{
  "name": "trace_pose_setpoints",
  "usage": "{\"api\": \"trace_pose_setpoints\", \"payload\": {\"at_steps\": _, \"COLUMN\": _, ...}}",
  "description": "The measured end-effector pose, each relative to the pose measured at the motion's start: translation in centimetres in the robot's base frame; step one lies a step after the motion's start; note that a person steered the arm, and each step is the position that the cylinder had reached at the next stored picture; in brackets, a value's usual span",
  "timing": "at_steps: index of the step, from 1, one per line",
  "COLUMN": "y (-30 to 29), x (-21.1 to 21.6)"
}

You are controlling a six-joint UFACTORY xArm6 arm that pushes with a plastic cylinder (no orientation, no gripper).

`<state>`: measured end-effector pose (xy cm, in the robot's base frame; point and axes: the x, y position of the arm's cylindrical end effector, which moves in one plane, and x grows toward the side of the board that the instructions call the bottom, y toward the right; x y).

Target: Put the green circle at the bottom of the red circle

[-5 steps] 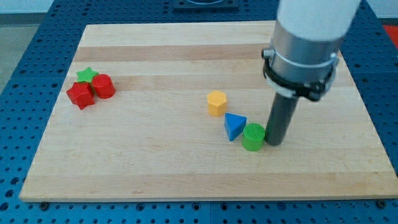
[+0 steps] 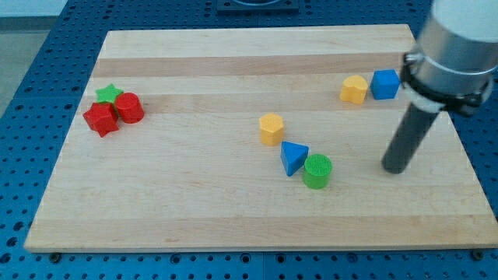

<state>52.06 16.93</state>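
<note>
- On the pale wooden desk [image 2: 233, 210], near the view's bottom centre, the ribbed green circle block [image 2: 317, 171] sat touching the blue triangular block [image 2: 293, 158] at its left.
- Far across the board at the view's left, the red circle block [image 2: 130, 107] stood in a tight cluster with a red star-like block [image 2: 100, 120] and a green star block [image 2: 109, 95] just above them.
- The two circles were well apart, so by my judgement the task was hardly begun: the green circle was nowhere near the spot below the red one.
- My tip [image 2: 394, 169], the lower end of the dark rod, stood to the view's right of the green circle, clear of it, with bare wood between them.
- There was no gripper on this arm; the rod had hold of nothing and touched no block.
- A yellow hexagonal block [image 2: 271, 128] lay just above the blue triangle; another yellow block [image 2: 354, 89] and a blue cube [image 2: 385, 84] sat side by side at the view's upper right.
- What remained, as I judged it, was a long push leftward, ending beneath the red circle without disturbing the cluster.
</note>
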Motion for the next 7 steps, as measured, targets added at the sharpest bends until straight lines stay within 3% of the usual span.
{"api": "trace_pose_setpoints", "payload": {"at_steps": 3, "y": -13.1, "x": 3.0}}
{"api": "trace_pose_setpoints", "payload": {"at_steps": 5, "y": -5.8, "x": 1.3}}
{"api": "trace_pose_setpoints", "payload": {"at_steps": 7, "y": -11.4, "x": 0.2}}
